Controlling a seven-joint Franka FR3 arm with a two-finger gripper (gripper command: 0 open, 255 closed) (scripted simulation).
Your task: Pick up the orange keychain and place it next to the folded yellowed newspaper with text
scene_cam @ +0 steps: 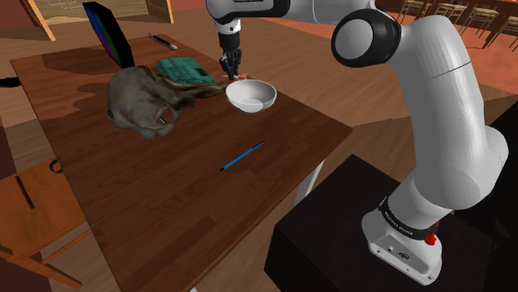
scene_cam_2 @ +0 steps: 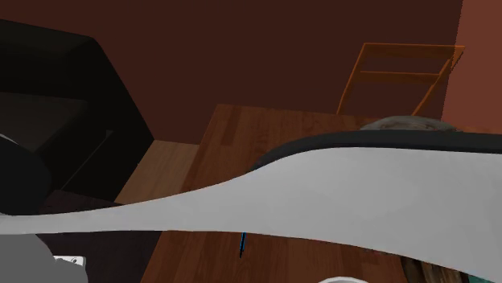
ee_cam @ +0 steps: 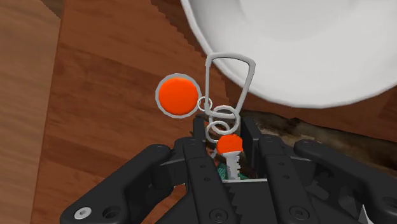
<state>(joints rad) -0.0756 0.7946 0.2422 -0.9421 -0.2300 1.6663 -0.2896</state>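
My black gripper (scene_cam: 230,66) hangs over the far rim of a white bowl (scene_cam: 251,94), shut on the orange keychain (scene_cam: 241,76). In the wrist view the gripper (ee_cam: 230,164) clasps an orange-headed key (ee_cam: 229,147). Wire rings, a silver carabiner (ee_cam: 230,75) and an orange disc (ee_cam: 177,95) hang from the key, above the brown table and the bowl's rim (ee_cam: 299,51). A flat teal-green folded sheet (scene_cam: 183,69), likely the newspaper, lies on the table just to the shoulder view's left of the gripper. The white arm (scene_cam_2: 322,197) blocks most of the second exterior view.
A grey-brown skull-like lump (scene_cam: 145,99) sits beside the teal sheet. A blue pen (scene_cam: 241,156) lies mid-table, a dark slab (scene_cam: 108,33) leans at the back, and a second pen (scene_cam: 163,41) lies near it. A wooden chair (scene_cam: 33,216) stands at the table's near-left side.
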